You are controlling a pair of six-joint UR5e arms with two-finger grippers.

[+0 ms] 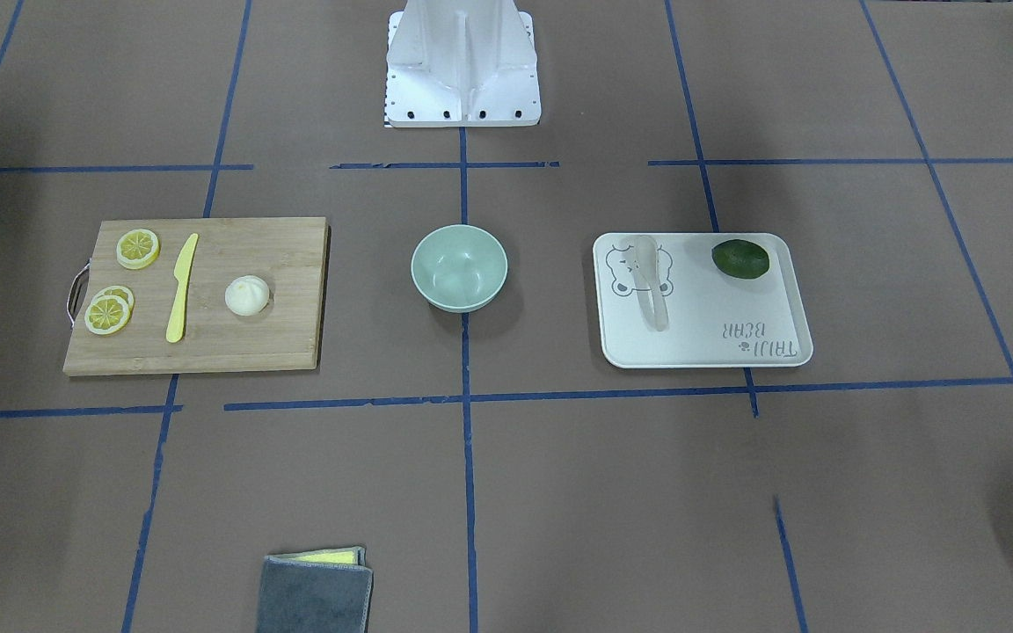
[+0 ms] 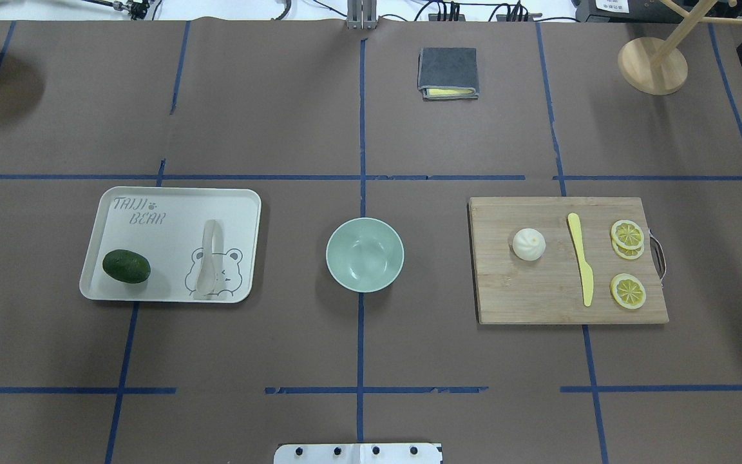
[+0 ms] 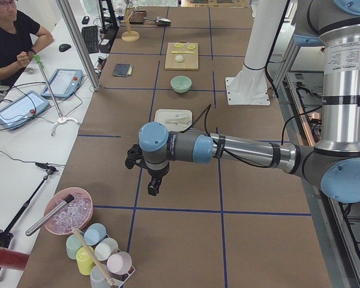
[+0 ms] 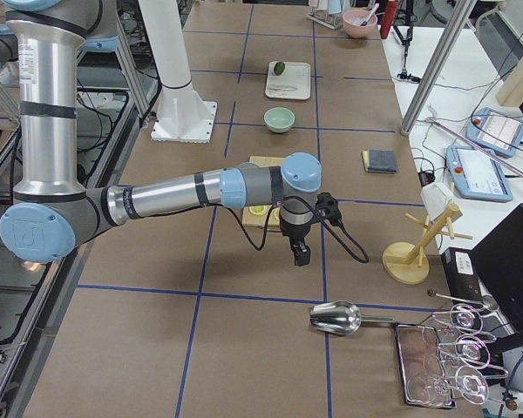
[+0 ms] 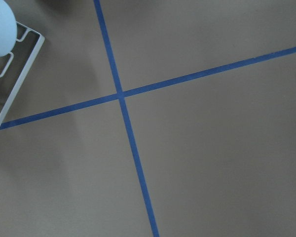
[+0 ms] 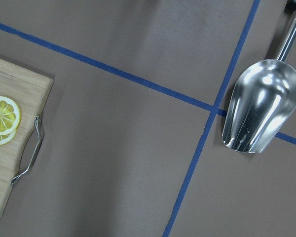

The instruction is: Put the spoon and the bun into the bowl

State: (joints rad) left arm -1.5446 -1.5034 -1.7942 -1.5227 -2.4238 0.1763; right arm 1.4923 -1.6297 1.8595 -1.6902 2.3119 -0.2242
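The pale mint-green bowl (image 2: 364, 254) (image 1: 459, 267) stands in the middle of the table. The whitish spoon (image 2: 209, 258) (image 1: 650, 281) lies on a white tray (image 2: 171, 191). The white bun (image 2: 529, 244) (image 1: 247, 295) sits on a wooden cutting board (image 2: 538, 296). My left gripper (image 3: 153, 186) hangs over bare table far from the tray, seen only in the exterior left view. My right gripper (image 4: 302, 255) hangs beyond the board's handle end, seen only in the exterior right view. I cannot tell whether either is open or shut.
A dark green fruit (image 2: 126, 266) lies on the tray. A yellow knife (image 2: 581, 258) and lemon slices (image 2: 627, 233) lie on the board. A grey cloth (image 2: 447, 72), a wooden rack (image 2: 653, 64), a metal scoop (image 6: 259, 108) and a cup rack (image 3: 99, 252) stand around the edges.
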